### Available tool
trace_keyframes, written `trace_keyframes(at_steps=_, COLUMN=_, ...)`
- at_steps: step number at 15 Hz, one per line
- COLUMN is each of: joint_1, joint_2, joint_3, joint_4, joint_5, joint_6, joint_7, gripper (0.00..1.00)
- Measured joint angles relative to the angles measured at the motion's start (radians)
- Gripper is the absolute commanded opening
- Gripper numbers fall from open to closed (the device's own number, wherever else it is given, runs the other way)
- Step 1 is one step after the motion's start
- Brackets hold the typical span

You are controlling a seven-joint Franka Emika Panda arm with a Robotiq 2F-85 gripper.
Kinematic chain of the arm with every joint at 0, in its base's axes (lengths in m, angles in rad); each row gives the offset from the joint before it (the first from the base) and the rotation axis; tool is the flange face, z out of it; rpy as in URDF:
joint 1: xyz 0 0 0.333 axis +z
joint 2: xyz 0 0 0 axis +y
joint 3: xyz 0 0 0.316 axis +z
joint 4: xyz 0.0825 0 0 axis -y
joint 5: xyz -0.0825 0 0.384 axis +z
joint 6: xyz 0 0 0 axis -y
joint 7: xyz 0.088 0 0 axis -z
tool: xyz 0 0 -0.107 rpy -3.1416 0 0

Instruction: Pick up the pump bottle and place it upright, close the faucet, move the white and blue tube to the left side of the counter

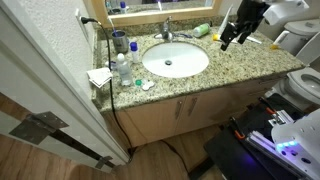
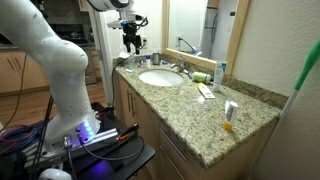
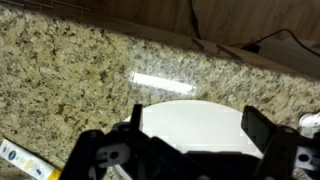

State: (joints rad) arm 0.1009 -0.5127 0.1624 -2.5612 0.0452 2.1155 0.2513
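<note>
The light-green pump bottle [image 1: 203, 30] lies on its side behind the sink, next to the chrome faucet [image 1: 165, 33]; both exterior views show it [image 2: 200, 77]. The faucet [image 2: 180, 66] stands at the back of the oval basin [image 1: 175, 60]. The white and blue tube [image 2: 207, 92] lies flat on the granite counter [image 1: 215, 75], and its end shows in the wrist view [image 3: 22, 160]. My gripper [image 1: 228, 38] hangs high above the counter beside the basin, open and empty [image 3: 195, 135]. The white basin rim [image 3: 190, 115] shows between its fingers.
A short white-and-orange tube [image 2: 229, 115] stands near the counter's end. A clear water bottle [image 1: 123, 68], a cup [image 1: 119, 42] and a white cloth [image 1: 100, 76] crowd the opposite end. A mirror backs the counter, and a cable [image 1: 112, 110] hangs down the cabinet front.
</note>
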Motion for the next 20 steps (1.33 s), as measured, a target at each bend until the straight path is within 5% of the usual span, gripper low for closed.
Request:
trace_keyframes(at_steps=3, joint_1=-0.067, joint_2=0.064, joint_3=-0.095, joint_4=0.072, joint_5=0.006, joint_6=-0.002, joint_7=-0.014, gripper=1.00)
trace_keyframes(at_steps=9, joint_1=-0.066, joint_2=0.074, joint_3=-0.074, joint_4=0.076, joint_5=0.013, joint_6=-0.003, joint_7=0.044, gripper=1.00)
trace_keyframes(at_steps=15, joint_1=-0.144, joint_2=0.271, joint_3=-0.220, joint_4=0.259, joint_5=0.156, joint_6=0.000, joint_7=0.071, gripper=1.00)
trace_keyframes(at_steps=20, joint_1=-0.149, joint_2=0.288, joint_3=-0.213, joint_4=0.277, joint_5=0.160, joint_6=0.000, joint_7=0.069, gripper=1.00)
